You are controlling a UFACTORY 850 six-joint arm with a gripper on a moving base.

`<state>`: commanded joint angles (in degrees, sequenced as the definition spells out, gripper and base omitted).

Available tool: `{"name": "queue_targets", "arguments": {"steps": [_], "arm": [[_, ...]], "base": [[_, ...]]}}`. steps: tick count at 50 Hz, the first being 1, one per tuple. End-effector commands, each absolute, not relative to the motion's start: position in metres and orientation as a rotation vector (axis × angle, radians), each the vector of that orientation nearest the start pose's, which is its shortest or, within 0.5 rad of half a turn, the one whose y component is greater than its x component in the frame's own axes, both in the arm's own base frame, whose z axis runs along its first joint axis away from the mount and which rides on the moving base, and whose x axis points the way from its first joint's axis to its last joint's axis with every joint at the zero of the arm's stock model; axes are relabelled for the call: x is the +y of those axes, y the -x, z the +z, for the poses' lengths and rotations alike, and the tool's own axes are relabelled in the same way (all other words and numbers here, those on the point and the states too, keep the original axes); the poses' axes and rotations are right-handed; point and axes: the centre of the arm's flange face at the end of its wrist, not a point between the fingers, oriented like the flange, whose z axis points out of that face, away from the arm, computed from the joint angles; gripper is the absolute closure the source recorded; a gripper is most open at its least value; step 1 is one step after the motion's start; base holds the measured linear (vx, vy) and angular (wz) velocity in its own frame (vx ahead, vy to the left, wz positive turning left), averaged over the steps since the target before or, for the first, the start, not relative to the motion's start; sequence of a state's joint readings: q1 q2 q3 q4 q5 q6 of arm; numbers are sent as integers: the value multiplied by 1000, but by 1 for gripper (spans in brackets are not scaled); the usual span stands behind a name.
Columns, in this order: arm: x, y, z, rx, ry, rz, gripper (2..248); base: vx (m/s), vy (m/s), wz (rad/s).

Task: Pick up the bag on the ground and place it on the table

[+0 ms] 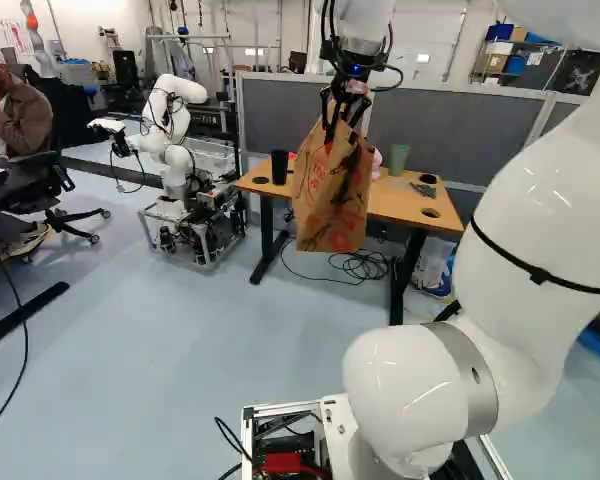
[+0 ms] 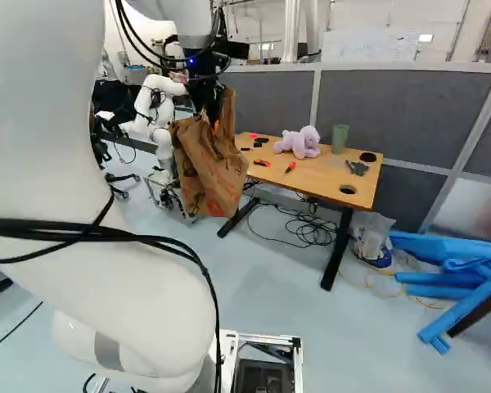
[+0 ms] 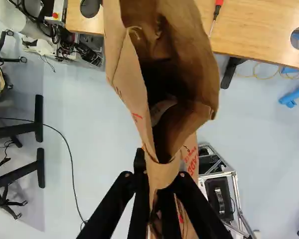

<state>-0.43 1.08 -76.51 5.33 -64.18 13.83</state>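
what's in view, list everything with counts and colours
rectangular wooden table: 1, tan, straight ahead
crumpled paper bag: 1, brown, hanging in front of the table
tall cylindrical cup: 1, black, on the table
upright cup: 1, green, on the table
plush toy: 1, purple, on the table
small tools: several, red or black, on the table
long rolls: several, blue, right of the table
see-through plastic bag: 1, whitish, by a table leg
panelled partition: 1, gray, behind the table
another robot: 1, white, left of the table
claw: 1, black, shut on the paper bag
jointed arm: 1, white, nearest the cameras
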Motion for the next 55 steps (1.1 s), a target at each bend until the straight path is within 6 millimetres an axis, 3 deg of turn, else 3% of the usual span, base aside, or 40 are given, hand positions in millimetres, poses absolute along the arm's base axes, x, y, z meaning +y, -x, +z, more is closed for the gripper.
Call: {"name": "queue_targets", "arguments": {"steps": [16, 55], "arm": [[4, -457, 740, 413, 2984, -306, 225], [4, -455, 741, 412, 2987, -287, 225]], "base": [[0, 0, 0], [2, 0, 3]]}}
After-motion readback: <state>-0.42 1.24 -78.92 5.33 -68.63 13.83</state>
